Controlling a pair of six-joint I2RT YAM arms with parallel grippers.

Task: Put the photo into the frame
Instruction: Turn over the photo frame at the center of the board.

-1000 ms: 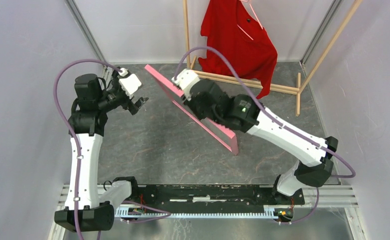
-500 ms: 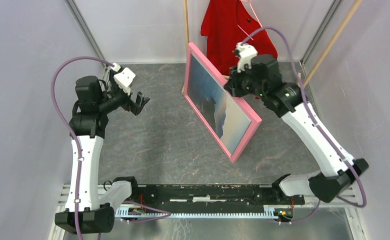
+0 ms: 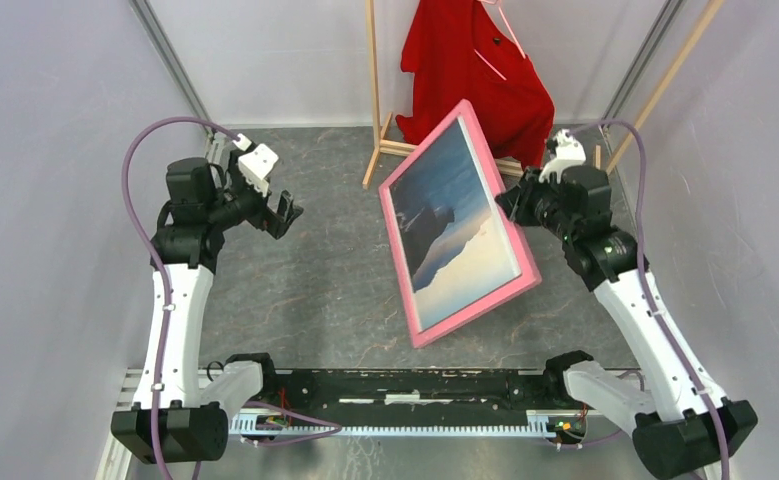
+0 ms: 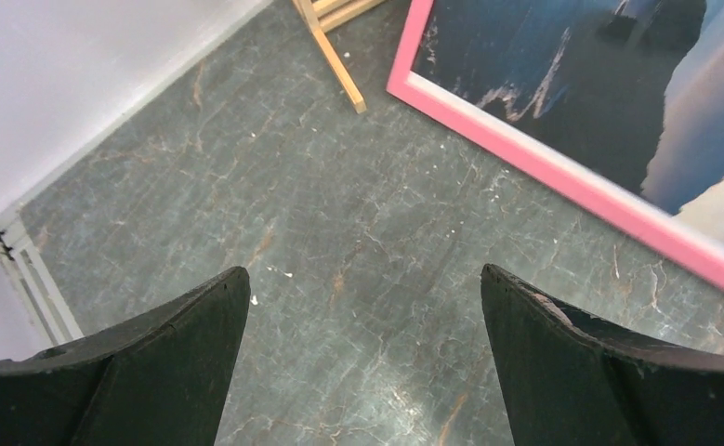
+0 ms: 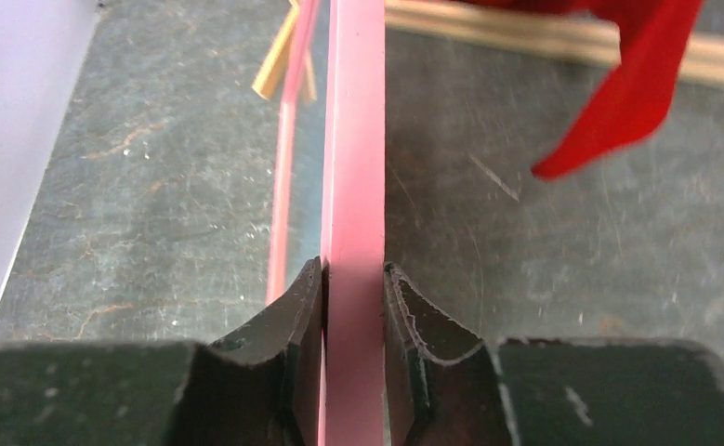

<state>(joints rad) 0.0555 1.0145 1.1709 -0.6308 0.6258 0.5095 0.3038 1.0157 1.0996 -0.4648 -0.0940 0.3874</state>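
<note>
Frame [image 3: 477, 310] with photo [image 3: 455, 225] inside | right gripper [image 5: 353, 274] pinching its edge | left gripper [image 4: 362, 271] spread wide, holding nothing

The top view looks down from above and behind the arm bases over the whole worktop [image 3: 305, 290], with the frame [image 3: 477, 310] mid-scene. The left wrist view looks down from left of the frame [image 4: 562, 177] and catches its border. The right wrist view sits against the frame [image 5: 353, 186] edge, sighting along it.

no readable text, label, brand, number or sign shows in any of the views.
</note>
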